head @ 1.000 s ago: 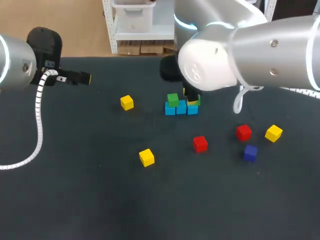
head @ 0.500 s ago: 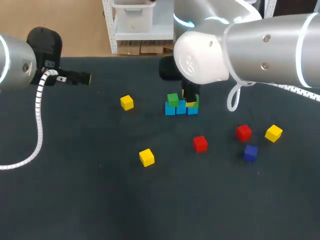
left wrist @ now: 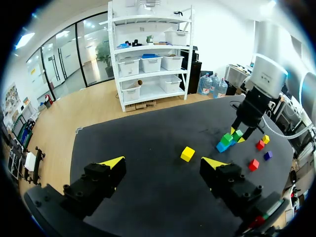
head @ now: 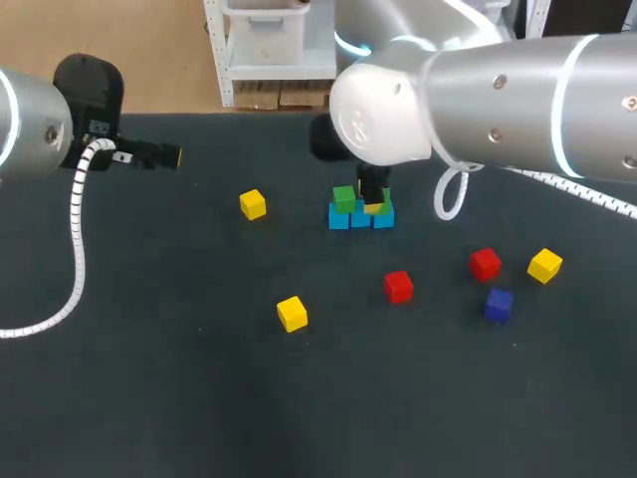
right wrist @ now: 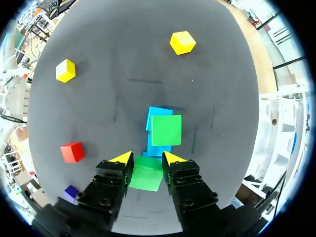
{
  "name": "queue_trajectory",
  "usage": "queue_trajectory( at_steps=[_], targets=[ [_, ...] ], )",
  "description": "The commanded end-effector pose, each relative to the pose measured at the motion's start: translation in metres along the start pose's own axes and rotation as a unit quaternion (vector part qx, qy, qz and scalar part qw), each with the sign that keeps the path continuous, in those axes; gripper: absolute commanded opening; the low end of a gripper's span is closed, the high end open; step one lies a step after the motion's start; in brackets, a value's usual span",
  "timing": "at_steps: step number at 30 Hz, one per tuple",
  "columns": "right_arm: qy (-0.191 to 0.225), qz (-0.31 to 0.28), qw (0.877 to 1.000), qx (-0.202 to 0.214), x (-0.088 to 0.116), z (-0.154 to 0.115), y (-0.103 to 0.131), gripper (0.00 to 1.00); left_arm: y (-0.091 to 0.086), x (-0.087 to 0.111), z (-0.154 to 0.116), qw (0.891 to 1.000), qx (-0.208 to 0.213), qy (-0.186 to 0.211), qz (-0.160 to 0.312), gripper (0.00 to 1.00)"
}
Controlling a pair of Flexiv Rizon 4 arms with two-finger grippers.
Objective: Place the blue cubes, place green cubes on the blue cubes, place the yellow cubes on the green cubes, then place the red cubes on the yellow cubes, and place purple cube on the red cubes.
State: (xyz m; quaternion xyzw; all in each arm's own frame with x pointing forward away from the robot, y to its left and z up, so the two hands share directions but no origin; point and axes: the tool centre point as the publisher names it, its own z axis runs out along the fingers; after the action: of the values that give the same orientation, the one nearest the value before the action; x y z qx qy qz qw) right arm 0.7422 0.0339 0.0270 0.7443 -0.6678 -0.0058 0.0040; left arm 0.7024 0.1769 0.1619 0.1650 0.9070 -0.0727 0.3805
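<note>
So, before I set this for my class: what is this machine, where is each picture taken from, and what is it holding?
A robot with two arms at a table. One picture looks down from above; the other two come from a camera on each wrist. The right fingers are shut on a green cube, over a row of blue cubes where a second green cube already sits. The left fingers are open and hold nothing. Loose on the table lie three yellow cubes, two red cubes and a purple cube.

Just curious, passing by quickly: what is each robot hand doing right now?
Left hand: open, holding nothing.
Right hand: closed on a green cube.
</note>
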Motion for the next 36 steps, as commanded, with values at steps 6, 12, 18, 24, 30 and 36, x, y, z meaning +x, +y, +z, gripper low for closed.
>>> queue_trajectory(
  at_steps=[6,12,18,24,30,36],
  targets=[
    [0.005,-0.003,1.000,-0.004,-0.0029,0.0051,-0.0095,0.00,0.0012,0.0000,-0.0003,1.000,0.002,0.000,0.000,1.00],
    [0.006,-0.003,1.000,0.001,-0.0011,0.0045,-0.0125,0.00,0.0012,0.0000,-0.0003,1.000,0.002,0.000,0.000,1.00],
    [0.007,-0.002,1.000,0.001,-0.0012,0.0049,-0.0134,0.00,0.0012,0.0000,-0.0003,1.000,0.002,0.000,0.000,1.00],
    [0.006,-0.004,1.000,0.003,-0.0026,0.0043,-0.0123,0.00,0.0012,0.0000,-0.0003,1.000,0.002,0.000,0.000,1.00],
    [0.002,-0.003,1.000,0.004,-0.0032,0.0043,-0.0111,0.56,0.0012,0.0000,-0.0003,1.000,0.002,0.000,0.000,1.00],
    [0.004,-0.002,1.000,0.005,-0.0029,0.0064,-0.0110,1.00,0.0012,0.0000,-0.0003,1.000,0.002,0.000,0.000,1.00]
  ],
)
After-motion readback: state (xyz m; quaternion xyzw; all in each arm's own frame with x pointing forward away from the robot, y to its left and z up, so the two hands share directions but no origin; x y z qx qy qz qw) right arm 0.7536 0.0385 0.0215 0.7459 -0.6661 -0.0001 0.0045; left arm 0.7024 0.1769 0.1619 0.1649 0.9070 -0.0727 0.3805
